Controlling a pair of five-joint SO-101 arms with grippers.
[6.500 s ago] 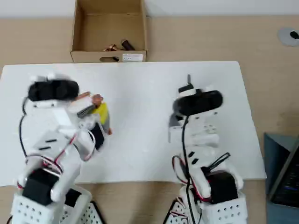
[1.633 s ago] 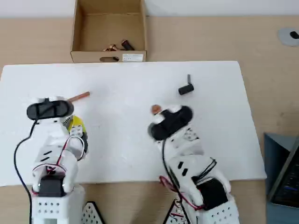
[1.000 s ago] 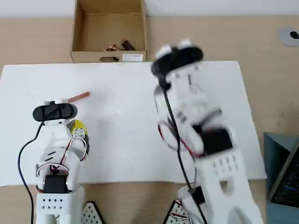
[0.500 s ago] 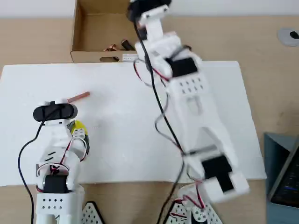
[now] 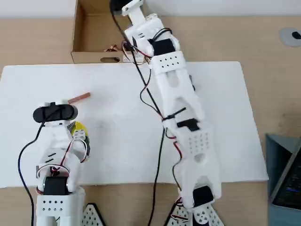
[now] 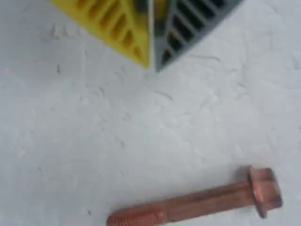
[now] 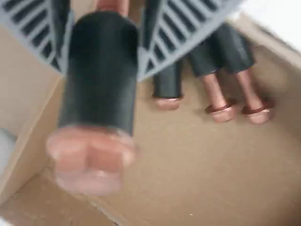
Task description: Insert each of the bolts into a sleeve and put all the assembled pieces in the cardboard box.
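Drop-off is in hand: the right end effector [image 7: 101, 56] is clamped on an assembled bolt-and-sleeve [image 7: 96, 94], hanging over the open cardboard box [image 5: 94, 33] at the far edge of the bench [image 5: 268, 42], where three finished pieces [image 7: 221, 52] lie by one wall. Next, I judge, the jaws need only part, low enough that the piece lands inside; nothing seems to bar the drop. A loose bolt [image 6: 197, 205] lies on the white mat [image 5: 117, 141] toward the left edge, near the left end effector [image 6: 151, 52], its jaws together on nothing
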